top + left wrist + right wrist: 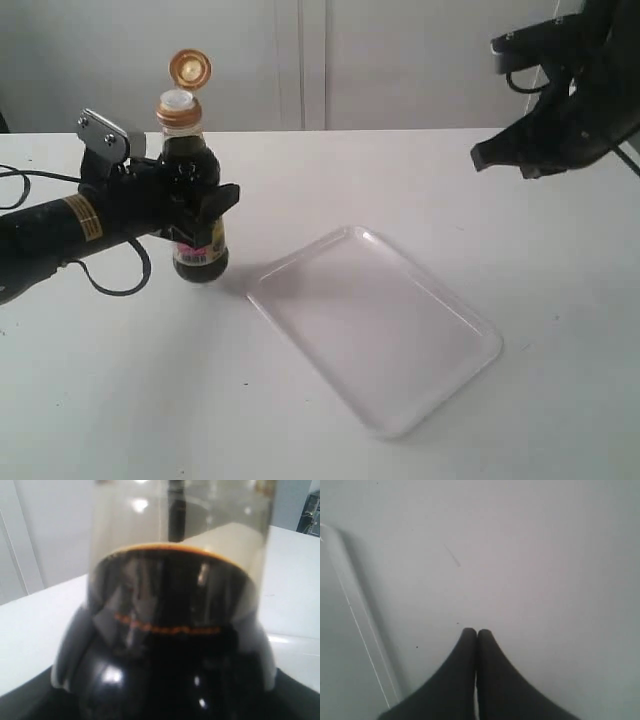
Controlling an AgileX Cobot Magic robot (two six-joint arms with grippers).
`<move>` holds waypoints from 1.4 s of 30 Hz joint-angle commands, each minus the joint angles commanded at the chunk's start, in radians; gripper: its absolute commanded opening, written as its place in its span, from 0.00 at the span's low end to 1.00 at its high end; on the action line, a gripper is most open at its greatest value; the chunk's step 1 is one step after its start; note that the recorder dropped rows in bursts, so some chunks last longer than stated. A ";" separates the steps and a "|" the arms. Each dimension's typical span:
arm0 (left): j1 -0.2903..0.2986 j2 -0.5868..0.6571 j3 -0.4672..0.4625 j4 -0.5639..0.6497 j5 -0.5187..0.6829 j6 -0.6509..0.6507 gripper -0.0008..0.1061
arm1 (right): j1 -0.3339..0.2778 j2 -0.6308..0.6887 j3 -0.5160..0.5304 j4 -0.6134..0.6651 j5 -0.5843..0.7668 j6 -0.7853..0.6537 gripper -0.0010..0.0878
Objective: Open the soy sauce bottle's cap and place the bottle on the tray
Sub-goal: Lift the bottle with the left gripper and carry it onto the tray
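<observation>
The soy sauce bottle [192,165] stands upright at the left of the table, dark liquid inside and a coloured label low on its body. Its golden cap [189,70] is flipped up and back, and the white spout [178,100] shows. My left gripper [200,205] is shut on the bottle's body; in the left wrist view the bottle [175,630] fills the picture. The white tray [300,272] lies flat to the right of the bottle. My right gripper [480,157] hangs above the table at the far right, shut [477,632] with nothing in it.
The white table [540,260] carries only the bottle and the tray. A pale wall closes the back. A black cable [110,285] loops under the left arm. In the right wrist view the tray's rim [350,605] runs beside the fingers.
</observation>
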 joint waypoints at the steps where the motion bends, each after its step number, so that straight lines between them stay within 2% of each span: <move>1: 0.000 -0.011 0.000 0.000 0.000 -0.011 0.01 | -0.005 -0.013 0.022 0.002 -0.001 0.000 0.01; 5: -0.003 -0.055 0.000 0.022 0.000 -0.045 0.01 | -0.028 -0.062 0.097 0.034 0.019 -0.049 0.01; 8: -0.015 -0.084 0.000 0.032 0.011 -0.060 0.01 | -0.053 -0.092 0.141 0.133 0.040 -0.156 0.01; 11: -0.039 -0.102 0.000 0.037 0.027 -0.089 0.01 | -0.086 -0.120 0.184 0.195 0.026 -0.198 0.01; 14: -0.074 -0.116 0.000 0.033 0.025 -0.091 0.01 | -0.120 -0.155 0.228 0.198 -0.024 -0.195 0.01; 15: -0.102 -0.124 0.000 0.018 0.030 -0.091 0.01 | -0.139 -0.183 0.261 0.198 -0.047 -0.195 0.01; 19: -0.151 -0.124 0.000 -0.026 0.026 -0.091 0.01 | -0.148 -0.235 0.329 0.201 -0.098 -0.176 0.01; 22: -0.220 -0.124 0.000 -0.053 0.023 -0.058 0.01 | -0.148 -0.303 0.400 0.204 -0.155 -0.126 0.01; 27: -0.348 -0.101 -0.002 -0.216 0.068 0.039 0.01 | -0.146 -0.390 0.423 0.237 -0.152 -0.107 0.01; 33: -0.449 -0.023 -0.002 -0.377 0.000 0.156 0.01 | -0.146 -0.417 0.423 0.242 -0.167 -0.107 0.01; 42: -0.500 0.074 -0.089 -0.380 0.000 0.172 0.01 | -0.146 -0.417 0.423 0.247 -0.178 -0.107 0.01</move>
